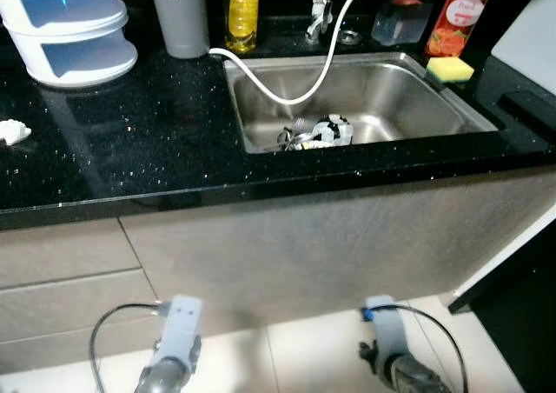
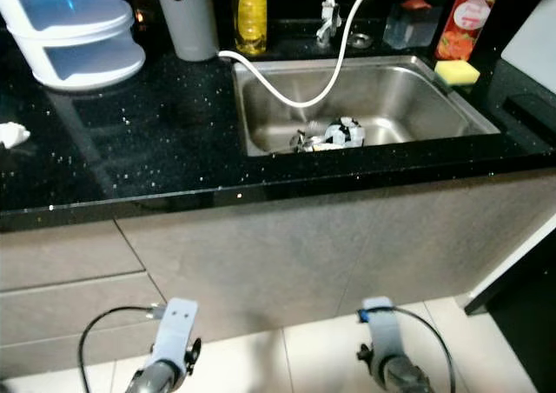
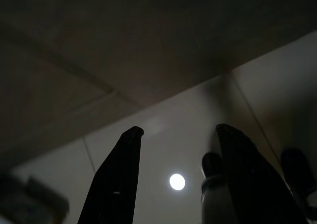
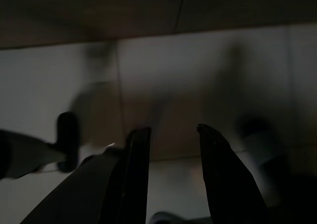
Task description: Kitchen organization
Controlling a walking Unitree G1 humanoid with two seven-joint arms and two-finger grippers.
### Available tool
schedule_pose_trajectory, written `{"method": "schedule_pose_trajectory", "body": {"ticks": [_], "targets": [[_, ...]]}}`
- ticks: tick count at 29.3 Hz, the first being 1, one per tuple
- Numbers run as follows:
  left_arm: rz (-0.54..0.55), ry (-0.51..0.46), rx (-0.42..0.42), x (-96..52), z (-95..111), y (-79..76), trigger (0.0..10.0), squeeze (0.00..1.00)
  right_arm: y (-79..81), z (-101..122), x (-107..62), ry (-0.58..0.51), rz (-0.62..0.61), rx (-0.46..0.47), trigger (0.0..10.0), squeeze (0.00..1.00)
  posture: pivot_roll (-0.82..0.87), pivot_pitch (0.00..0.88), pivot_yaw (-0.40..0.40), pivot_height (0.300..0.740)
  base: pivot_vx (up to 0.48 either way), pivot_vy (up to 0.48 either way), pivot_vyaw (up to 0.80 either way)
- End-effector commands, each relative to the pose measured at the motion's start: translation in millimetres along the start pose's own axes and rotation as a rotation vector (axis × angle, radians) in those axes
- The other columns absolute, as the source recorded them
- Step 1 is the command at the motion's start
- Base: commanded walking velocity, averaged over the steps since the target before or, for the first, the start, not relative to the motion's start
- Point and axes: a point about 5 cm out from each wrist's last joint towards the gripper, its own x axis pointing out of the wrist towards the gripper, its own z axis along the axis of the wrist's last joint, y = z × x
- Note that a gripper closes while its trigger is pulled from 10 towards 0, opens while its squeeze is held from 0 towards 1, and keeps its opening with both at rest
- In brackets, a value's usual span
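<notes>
A black speckled counter (image 1: 148,141) runs across in front of me, with a steel sink (image 1: 408,119) set into it. Crumpled black-and-white litter (image 1: 320,133) lies on the sink floor. A white hose (image 1: 300,89) loops from the tap (image 1: 320,15) into the basin. Both arms hang low by the cabinet front. In the left wrist view my left gripper (image 3: 178,132) is open over the pale floor tiles. My right gripper (image 4: 173,131) is open too, with nothing between its fingers.
White stacked drawers (image 1: 69,28) stand at the back left beside a grey canister (image 1: 178,15) and a yellow bottle (image 1: 241,10). A yellow sponge (image 1: 449,68) and a red carton (image 1: 460,10) sit behind the sink. A white scrap (image 1: 12,131) lies at the counter's left.
</notes>
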Motion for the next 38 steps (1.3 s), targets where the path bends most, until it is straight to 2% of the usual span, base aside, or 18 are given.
{"method": "schedule_pose_trajectory", "body": {"ticks": [1, 5, 11, 15, 19, 21, 27, 28, 36, 38], "targets": [[-0.032, 0.010, 0.028, -0.9, -5.0, -1.9, 10.0, 0.00, 3.3, -8.3, -0.8, 0.033, 0.018, 0.037, 10.0, 0.00, -0.06, 0.000, 0.027, 0.740, 0.000, 0.000, 0.00], [-0.073, 0.015, 0.004, 1.4, -5.5, -5.9, 10.0, 0.00, 6.6, -10.8, -1.1, 0.037, 0.043, 0.023, 10.0, 0.00, -0.09, 0.000, 0.039, 0.740, 0.000, 0.000, 0.00], [-0.056, 0.023, -0.023, 1.5, -7.6, -6.2, 10.0, 0.00, 6.4, -8.1, -0.6, 0.026, 0.035, -0.006, 10.0, 0.00, -0.09, 0.000, 0.032, 0.740, 0.000, 0.000, 0.00], [0.048, 0.020, -0.075, -1.5, -14.4, 0.4, 10.0, 0.00, 4.6, -4.5, 0.1, 0.024, 0.019, -0.087, 10.0, 0.00, -0.07, 0.000, 0.007, 0.740, 0.000, 0.000, 0.00], [0.129, 0.038, -0.077, -5.8, -25.0, 10.7, 10.0, 0.00, 4.4, -2.0, 0.6, 0.022, 0.026, -0.123, 10.0, 0.00, -0.04, 0.000, -0.017, 0.740, 0.000, 0.000, 0.00], [0.171, 0.047, -0.019, -7.3, -28.6, 17.7, 10.0, 0.00, 4.6, 0.0, 1.1, 0.023, 0.029, -0.148, 10.0, 0.00, -0.03, 0.000, -0.014, 0.740, 0.000, 0.000, 0.00], [0.129, 0.024, 0.021, -4.2, -22.2, 11.0, 10.0, 0.00, 6.4, 4.5, 2.4, 0.010, 0.033, -0.149, 10.0, 0.00, -0.04, 0.000, -0.002, 0.740, 0.000, 0.000, 0.00], [0.112, 0.018, 0.050, -4.0, -21.9, 7.8, 10.0, 0.00, 9.7, 7.0, 3.2, -0.004, 0.039, -0.149, 10.0, 0.00, -0.05, 0.000, 0.009, 0.740, 0.000, 0.000, 0.00], [0.133, 0.019, 0.024, -4.7, -23.4, 11.1, 10.0, 0.00, 16.9, 9.1, 4.2, -0.025, 0.053, -0.142, 10.0, 0.00, -0.04, 0.000, 0.026, 0.740, 0.000, 0.000, 0.00], [0.142, 0.005, -0.008, -4.6, -21.7, 12.4, 10.0, 0.00, 21.5, 11.7, 5.1, -0.036, 0.067, -0.144, 10.0, 0.00, -0.05, 0.000, 0.028, 0.740, 0.000, 0.000, 0.00]]}}
